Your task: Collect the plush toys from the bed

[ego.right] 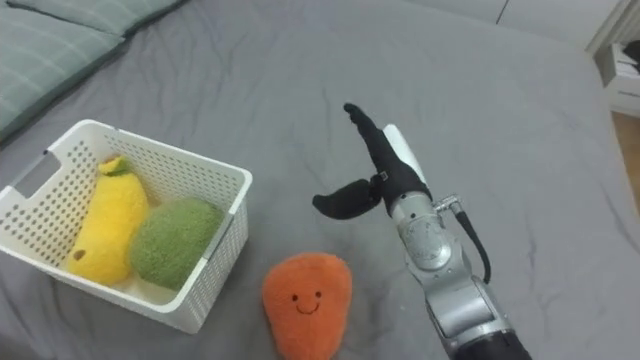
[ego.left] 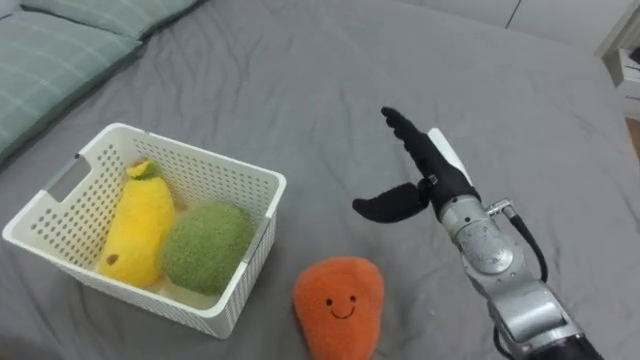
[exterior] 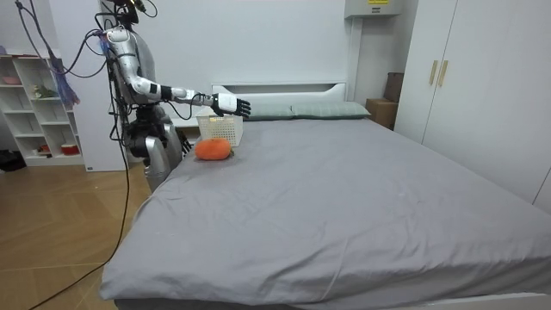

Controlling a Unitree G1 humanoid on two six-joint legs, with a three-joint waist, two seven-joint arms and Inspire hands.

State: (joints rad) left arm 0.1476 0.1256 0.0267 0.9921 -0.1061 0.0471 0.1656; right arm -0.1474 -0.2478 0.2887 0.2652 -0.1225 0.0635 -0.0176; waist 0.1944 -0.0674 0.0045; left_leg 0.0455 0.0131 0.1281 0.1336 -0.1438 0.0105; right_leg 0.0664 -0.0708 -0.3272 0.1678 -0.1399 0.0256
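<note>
Left eye view, smiling orange plush carrot (ego.left: 338,305) cut off at bottom edge, black right hand (ego.left: 438,175) over grey bed (ego.left: 300,80), fingers (ego.left: 405,130) spread, holding nothing

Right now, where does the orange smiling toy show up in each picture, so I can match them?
Left eye view: the orange toy lies at bottom centre on the bed, just right of the white basket.
Right eye view: the orange toy is at bottom centre, slightly further left, again right of the white basket.
Room view: the orange toy is at upper left, near the bed's edge by the robot.
Shared landmark: the white basket beside it.
</note>
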